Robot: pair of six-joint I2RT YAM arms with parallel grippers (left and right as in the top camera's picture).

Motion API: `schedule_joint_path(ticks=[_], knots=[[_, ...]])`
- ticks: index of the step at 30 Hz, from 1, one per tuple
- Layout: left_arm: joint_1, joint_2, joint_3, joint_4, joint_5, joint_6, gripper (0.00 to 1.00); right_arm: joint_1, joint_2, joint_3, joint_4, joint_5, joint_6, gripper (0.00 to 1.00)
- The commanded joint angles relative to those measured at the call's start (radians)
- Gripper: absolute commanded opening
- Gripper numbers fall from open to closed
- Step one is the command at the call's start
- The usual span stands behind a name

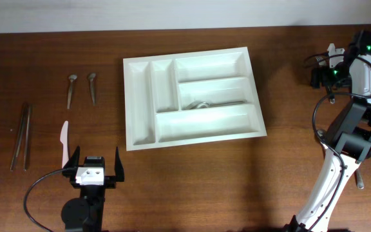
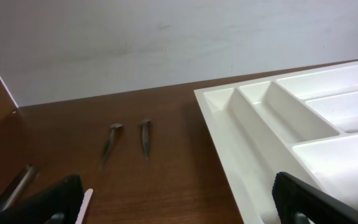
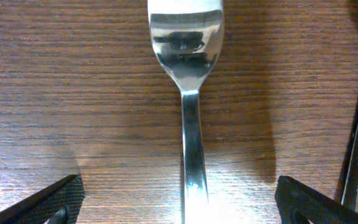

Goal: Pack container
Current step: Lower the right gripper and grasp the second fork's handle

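White tray (image 1: 211,67) lying centred on the table (image 1: 237,174); left claw (image 1: 96,161) raised near the front edge, fingers wide apart, empty; right claw (image 3: 182,202) pointing down over a fork (image 3: 185,56), spread, empty.

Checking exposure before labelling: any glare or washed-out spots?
Right wrist: glare on the table beside the utensil, a dark reflection in its head. Overhead: the container is bright white, dividers still readable. Left wrist: even light, no glare.
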Motion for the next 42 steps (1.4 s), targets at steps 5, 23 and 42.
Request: schedule_joint_path(ticks=[5, 23, 42], knots=[[-0.004, -0.006, -0.005, 0.000, -0.003, 0.016, 0.99, -0.005, 0.018, -0.008, 0.022, -0.013, -0.014, 0.64], [-0.004, -0.006, -0.005, 0.000, -0.003, 0.016, 0.99, -0.005, 0.018, -0.008, 0.052, -0.013, -0.033, 0.23], [-0.004, -0.006, -0.005, 0.000, -0.003, 0.016, 0.99, -0.007, 0.023, -0.008, 0.066, -0.040, -0.036, 0.41]])
